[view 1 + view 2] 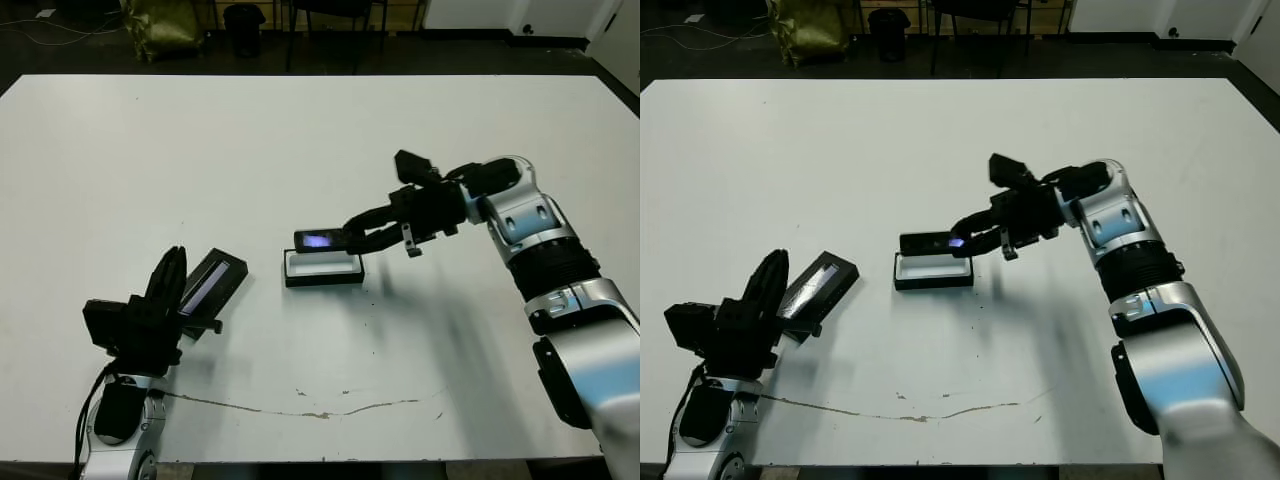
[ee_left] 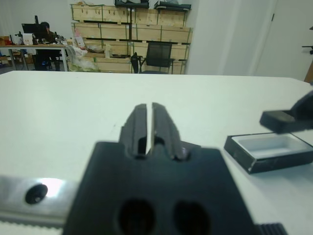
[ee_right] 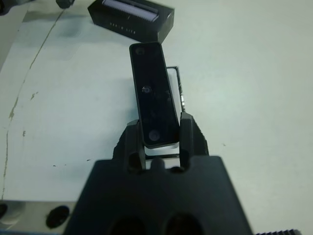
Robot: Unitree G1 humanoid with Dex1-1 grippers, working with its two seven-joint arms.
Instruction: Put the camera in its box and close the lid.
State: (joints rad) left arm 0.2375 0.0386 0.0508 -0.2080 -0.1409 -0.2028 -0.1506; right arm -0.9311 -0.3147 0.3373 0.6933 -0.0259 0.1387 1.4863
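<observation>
The box (image 1: 323, 268) sits mid-worktop (image 1: 300, 150). The camera (image 1: 322, 240) hangs just above its far edge, held in the right tool (image 1: 352, 236). The lid (image 1: 212, 281) lies left of the box, beside the left tool (image 1: 170, 272).

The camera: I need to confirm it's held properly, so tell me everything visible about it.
The camera is a slim, glossy black bar with rounded ends and small round lens spots on its face. The right gripper clamps one end between its fingers; the rest juts out level above the open white-lined box, not yet inside. A bluish glint shows on top.
</observation>
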